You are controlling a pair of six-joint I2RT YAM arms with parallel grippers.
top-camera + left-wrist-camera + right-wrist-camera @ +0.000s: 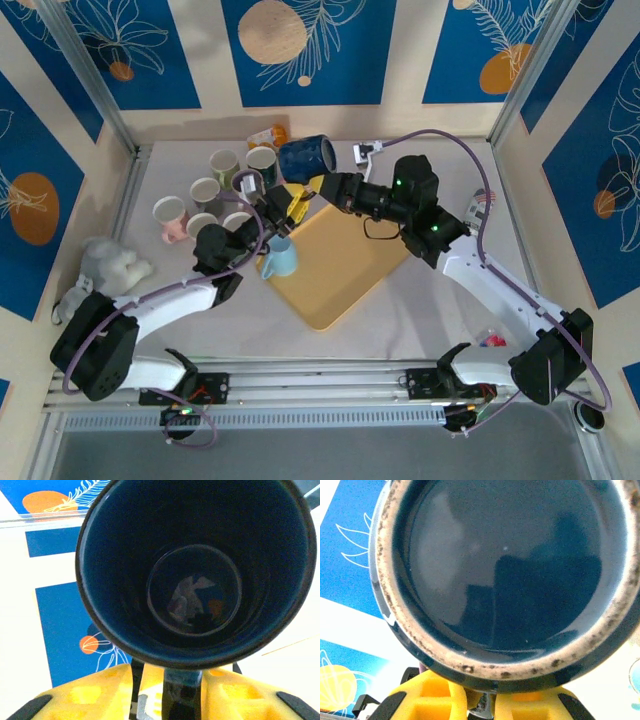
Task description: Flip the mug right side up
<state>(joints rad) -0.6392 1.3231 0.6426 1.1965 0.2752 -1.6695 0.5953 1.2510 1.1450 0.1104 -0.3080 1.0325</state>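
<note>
Item one, far left: a grey plush toy (110, 265) lying on the table. Item two: a cluster of pale mugs (215, 195) behind the left arm. Item three: a light blue mug (281, 258) at the left edge of the yellow tray (340, 270). Item four, the task piece: the dark blue mug (307, 157), held in the air on its side above the tray's far corner, between both claws. My left gripper (292, 207) faces its open mouth, fingers partly open and closing around the handle. My right gripper (322, 188) faces its unglazed base; the fingers sit close together under it, but I cannot tell whether they grip.
</note>
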